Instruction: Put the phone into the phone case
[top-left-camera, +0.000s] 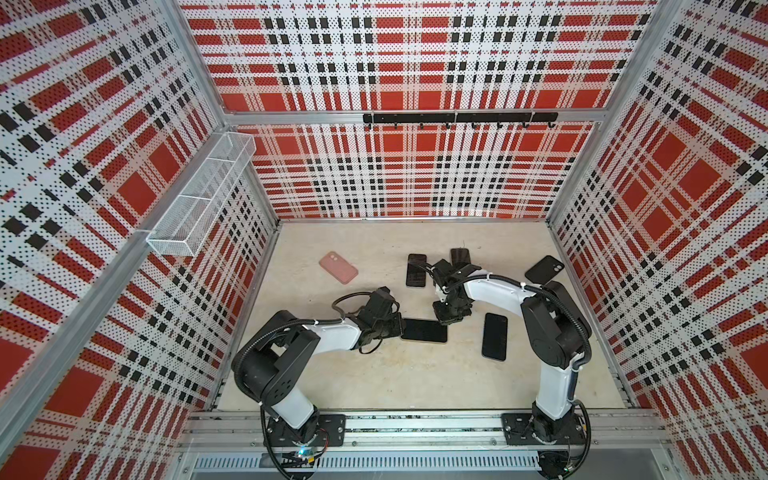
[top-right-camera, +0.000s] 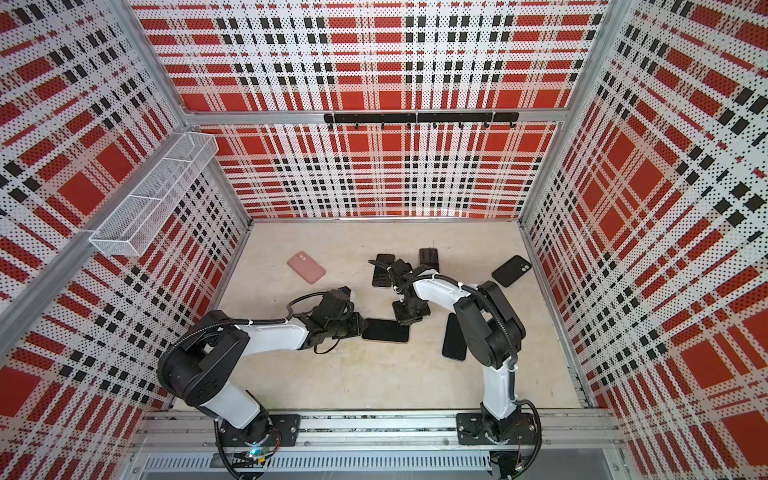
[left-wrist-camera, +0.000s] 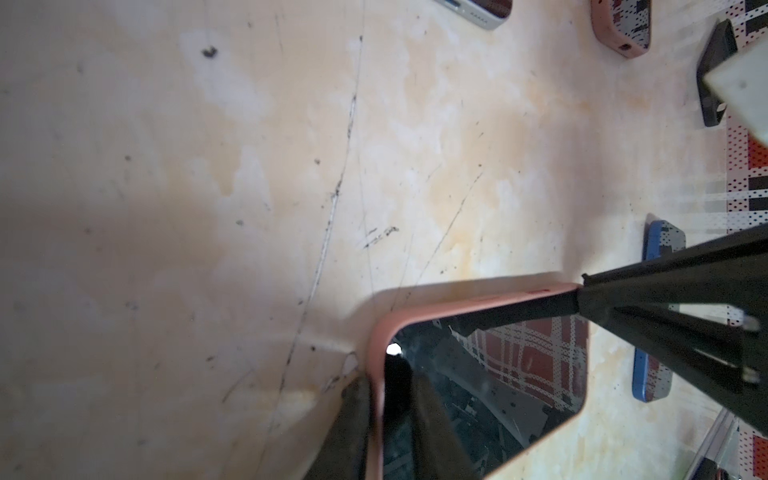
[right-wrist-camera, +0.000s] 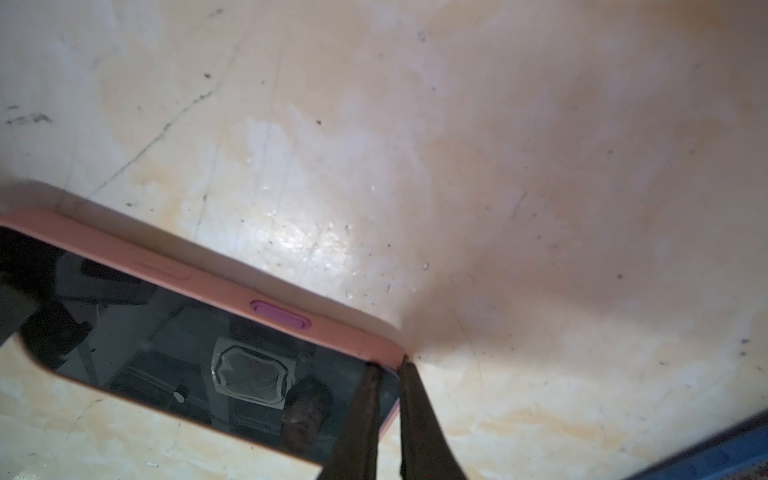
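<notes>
**Grip at both ends of the cased phone (top-left-camera: 424, 331)**

Both arms reach low over the scuffed beige table (top-left-camera: 374, 374), wrists angled down. The left gripper (left-wrist-camera: 376, 386) pinches the short-end rim of the pink case (right-wrist-camera: 124, 249). The right gripper (right-wrist-camera: 392, 368) pinches its opposite corner. The case is matte and round-cornered, with a magenta button (right-wrist-camera: 280, 314). The phone lies flat mid-table inside it, glossy black screen up.

wire basket (top-left-camera: 195, 199): left wall (top-left-camera: 83, 166) | hook rail (top-left-camera: 459, 117): back wall (top-left-camera: 415, 62)
</notes>
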